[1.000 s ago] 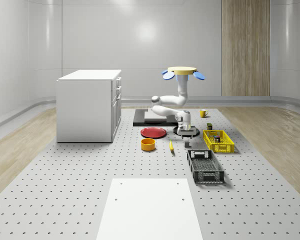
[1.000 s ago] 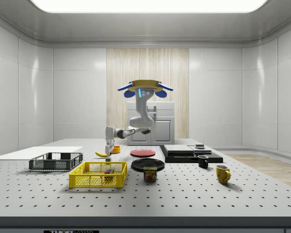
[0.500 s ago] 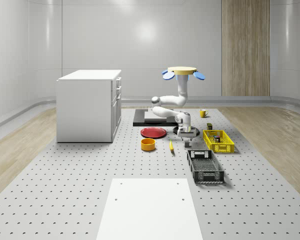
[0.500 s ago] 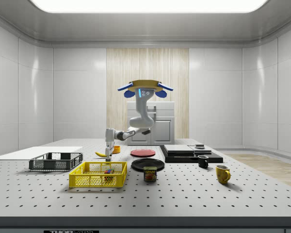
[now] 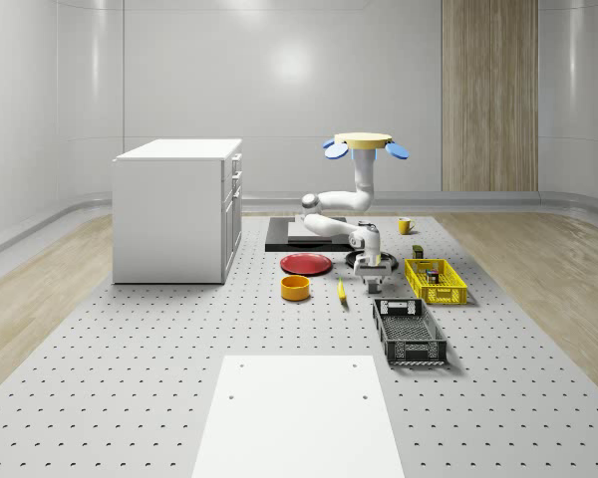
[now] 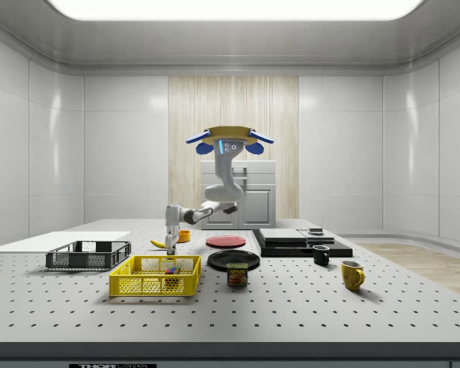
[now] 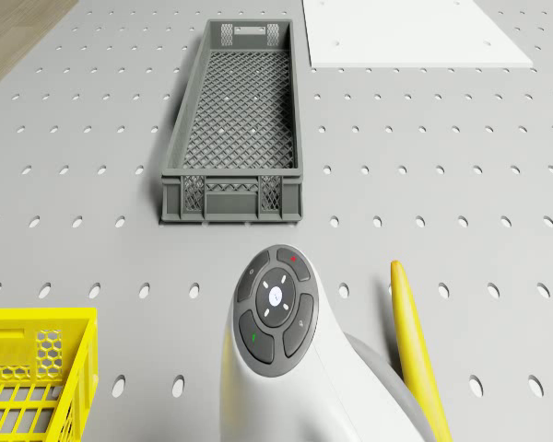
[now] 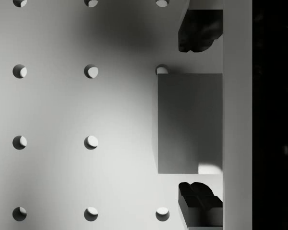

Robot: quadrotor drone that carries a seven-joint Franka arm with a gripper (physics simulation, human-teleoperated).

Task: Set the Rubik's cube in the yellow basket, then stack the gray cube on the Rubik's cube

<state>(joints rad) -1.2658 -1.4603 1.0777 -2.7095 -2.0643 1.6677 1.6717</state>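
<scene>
Wrist view: gripper (image 8: 200, 112) spread astride gray cube (image 8: 189, 123) on the table; side view: Rubik's cube (image 6: 171, 271) in yellow basket (image 6: 155, 276)

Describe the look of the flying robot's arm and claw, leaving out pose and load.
The arm is glossy white with rounded segments and gray joint bands. It hangs from a yellow disc-shaped drone with blue rotors and a small blue light on its neck. The wrist carries a dark gray oval button pad with a red and a green mark. The claw has dark, nearly black fingers.
</scene>
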